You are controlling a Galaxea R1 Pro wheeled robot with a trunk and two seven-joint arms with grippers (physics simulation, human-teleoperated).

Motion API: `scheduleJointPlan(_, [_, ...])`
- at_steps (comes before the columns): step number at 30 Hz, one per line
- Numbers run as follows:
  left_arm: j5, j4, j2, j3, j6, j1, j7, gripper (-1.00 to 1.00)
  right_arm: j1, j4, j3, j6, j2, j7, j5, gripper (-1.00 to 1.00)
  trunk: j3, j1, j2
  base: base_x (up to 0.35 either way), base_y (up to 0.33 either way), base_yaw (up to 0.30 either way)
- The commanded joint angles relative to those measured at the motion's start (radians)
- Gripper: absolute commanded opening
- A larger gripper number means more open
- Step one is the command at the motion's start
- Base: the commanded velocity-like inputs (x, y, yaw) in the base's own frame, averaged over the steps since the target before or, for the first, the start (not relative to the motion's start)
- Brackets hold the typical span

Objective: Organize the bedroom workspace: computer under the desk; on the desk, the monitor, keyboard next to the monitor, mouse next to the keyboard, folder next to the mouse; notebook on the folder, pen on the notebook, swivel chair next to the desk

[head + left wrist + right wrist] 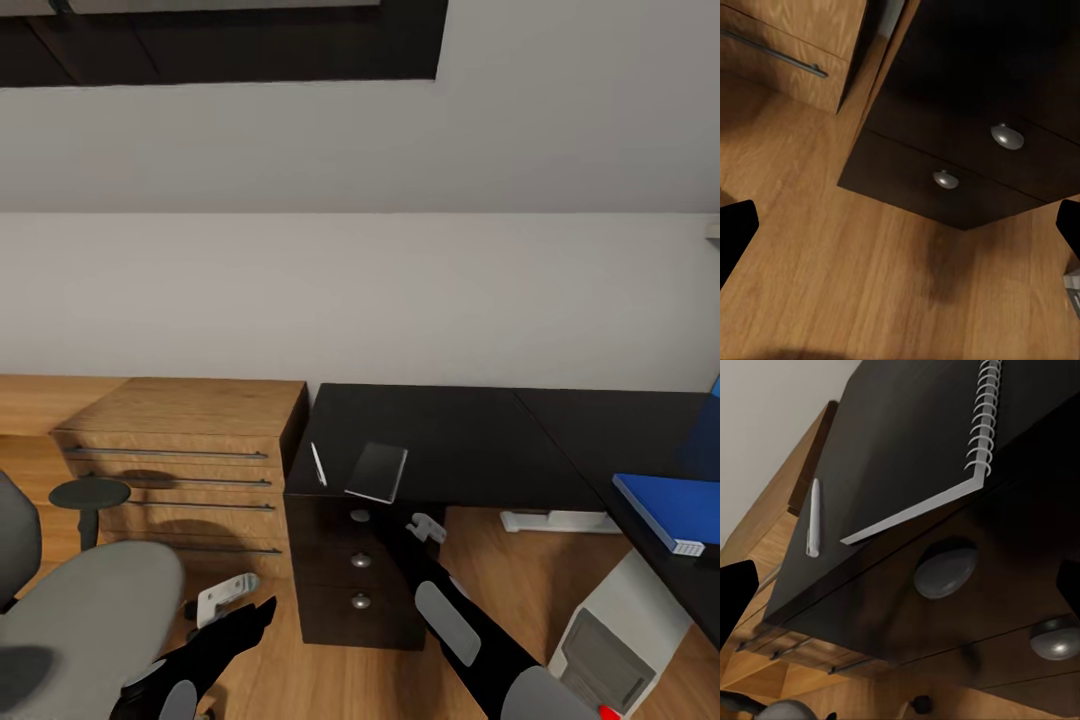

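Black and glossy in the head view, the worktop (450,430) carried the pen (318,464) and the notebook (377,471) side by side above the drawer unit (355,570), the notebook overhanging the front edge, with the blue folder (668,510) well off toward the computer (610,640); the right claw (425,525) hung just below the notebook, and the left claw (228,596) sat low between the swivel chair (80,620) and the drawer unit. From the left wrist, dark fingertips (735,232) stood wide apart and empty before two drawer knobs (1007,136). From the right wrist, that claw's fingers (736,592) were likewise spread, holding nothing, under the notebook's (922,442) corner beside the pen (813,519).

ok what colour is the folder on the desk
Bright blue with a white edge; the folder shows best in the head view, on the desk.
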Motion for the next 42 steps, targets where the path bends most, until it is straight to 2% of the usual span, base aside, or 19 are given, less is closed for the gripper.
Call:
scheduleJointPlan(1, [0.011,-0.002,0.0,0.0,0.003,0.0,0.009,1.0,-0.001,0.001,0.004,-0.007,-0.001,0.001,-0.011,1.0,-0.001,0.0,0.0,-0.009,0.021,0.0])
scheduleJointPlan(7, [0.011,-0.002,-0.002,0.001,0.004,0.0,0.009,1.0,-0.001,0.001,0.001,-0.007,-0.001,0.0,-0.015,1.0,-0.001,0.0,0.0,-0.004,0.01,0.0])
scheduleJointPlan(11, [0.011,-0.002,-0.004,0.001,0.004,0.0,0.01,1.0,-0.001,0.001,-0.002,-0.006,-0.004,0.001,-0.033,1.0,-0.001,0.0,0.0,-0.001,0.003,0.0])
scheduleJointPlan(14, [0.011,-0.002,-0.004,0.001,0.004,0.0,0.01,1.0,-0.001,0.0,-0.004,-0.006,-0.005,0.002,-0.066,1.0,-0.001,0.0,0.0,0.0,0.001,0.0])
scheduleJointPlan(16, [0.011,-0.002,-0.004,0.001,0.004,0.0,0.01,1.0,-0.001,-0.002,-0.004,-0.006,-0.006,0.003,-0.129,1.0,-0.001,0.0,0.0,0.0,0.0,0.0])
scheduleJointPlan(22, [0.011,-0.002,-0.004,0.001,0.003,0.0,0.01,1.0,-0.001,-0.005,-0.003,-0.008,-0.005,0.004,-0.169,1.0,-0.001,0.0,0.0,0.0,0.0,0.0])
scheduleJointPlan(39, [0.011,-0.002,-0.005,-0.001,0.004,0.0,0.01,1.0,-0.001,-0.022,-0.005,-0.007,-0.007,0.017,-0.184,1.0,-0.001,0.0,0.0,0.0,0.0,0.0])
scheduleJointPlan(42, [0.011,-0.002,-0.005,-0.001,0.003,0.0,0.01,1.0,-0.001,-0.023,-0.012,-0.006,-0.007,0.021,-0.201,1.0,-0.001,0.0,0.0,0.0,0.0,0.0])
